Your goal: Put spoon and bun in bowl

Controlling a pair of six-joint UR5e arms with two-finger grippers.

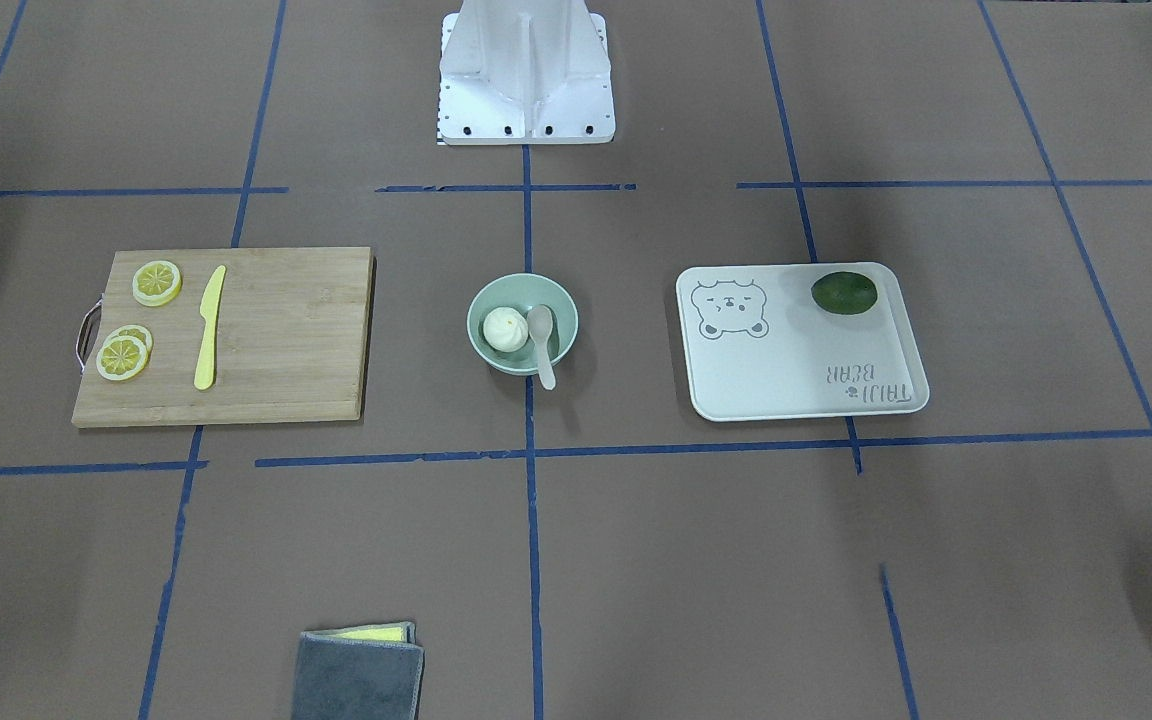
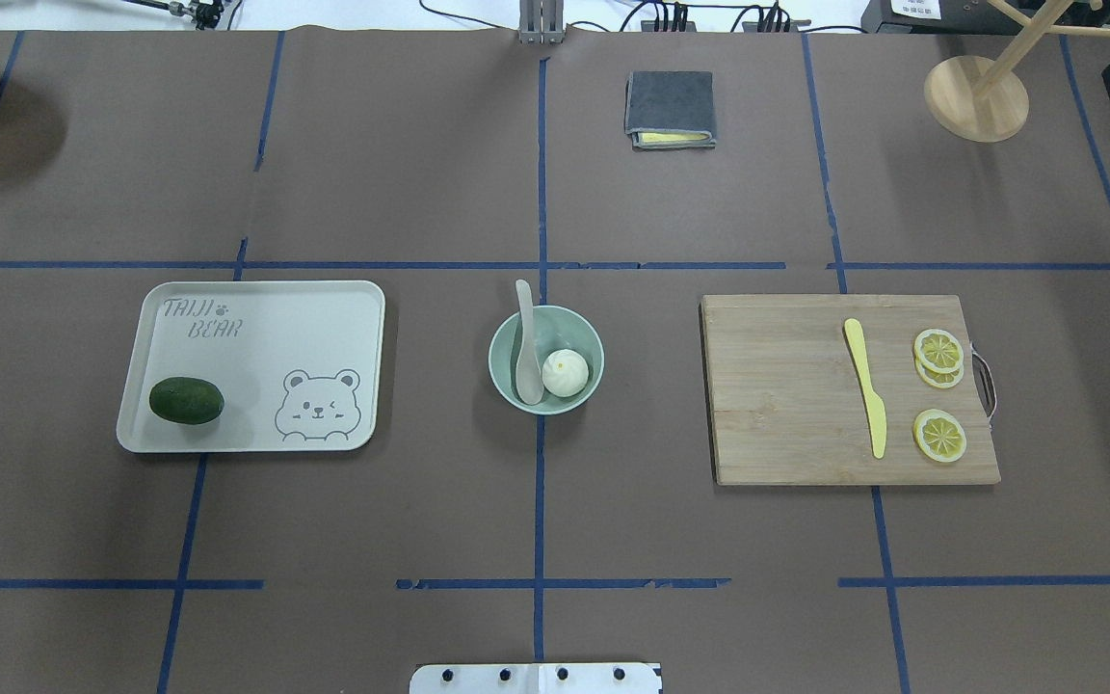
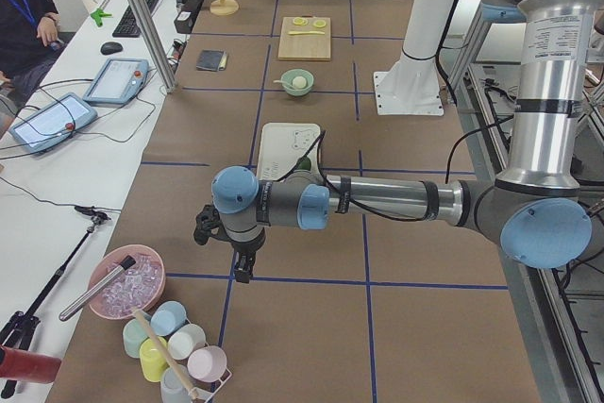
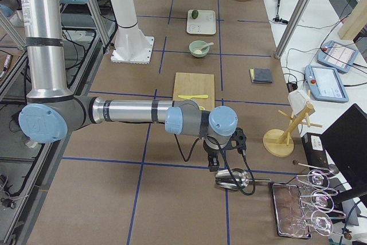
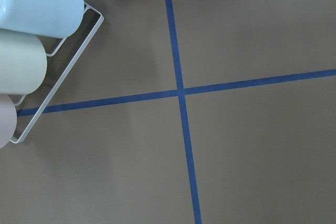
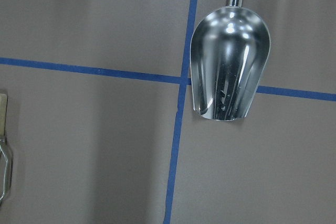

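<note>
The mint-green bowl (image 1: 521,292) stands at the table's centre and also shows in the overhead view (image 2: 571,331). The white bun (image 1: 505,328) lies inside it. The pale spoon (image 1: 542,345) rests in the bowl beside the bun, its handle sticking out over the rim. My left gripper (image 3: 247,266) hangs far off at the table's left end, near a rack of cups. My right gripper (image 4: 213,164) hangs at the right end over a metal scoop. I cannot tell whether either is open or shut. Neither holds anything I can see.
A pale tray (image 2: 256,318) with a dark green avocado (image 2: 186,400) lies left of the bowl. A wooden cutting board (image 2: 786,405) with a yellow knife (image 2: 865,400) and lemon slices (image 2: 938,434) lies right. A folded grey cloth (image 2: 670,109) lies at the far side. A metal scoop (image 6: 230,69) lies under the right wrist.
</note>
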